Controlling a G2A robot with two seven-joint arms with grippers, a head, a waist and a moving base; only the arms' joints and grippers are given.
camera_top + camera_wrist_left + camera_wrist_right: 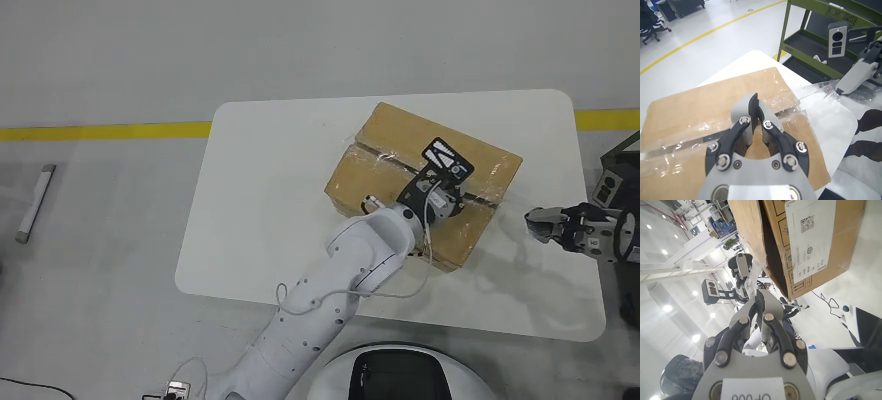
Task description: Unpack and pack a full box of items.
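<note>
A brown cardboard box lies on the white table, its top seam covered with clear tape. My left gripper moves shut just above the box top near the seam, fingertips pressed together with nothing between them. Off the box's right end, my right gripper is shut on a strip of clear tape that stretches back to the seam. In the right wrist view the tape runs from my right gripper toward the box's labelled side.
A green cart stands beyond the table's right edge, close behind the right arm. The left half of the table is bare. A yellow floor line runs behind the table.
</note>
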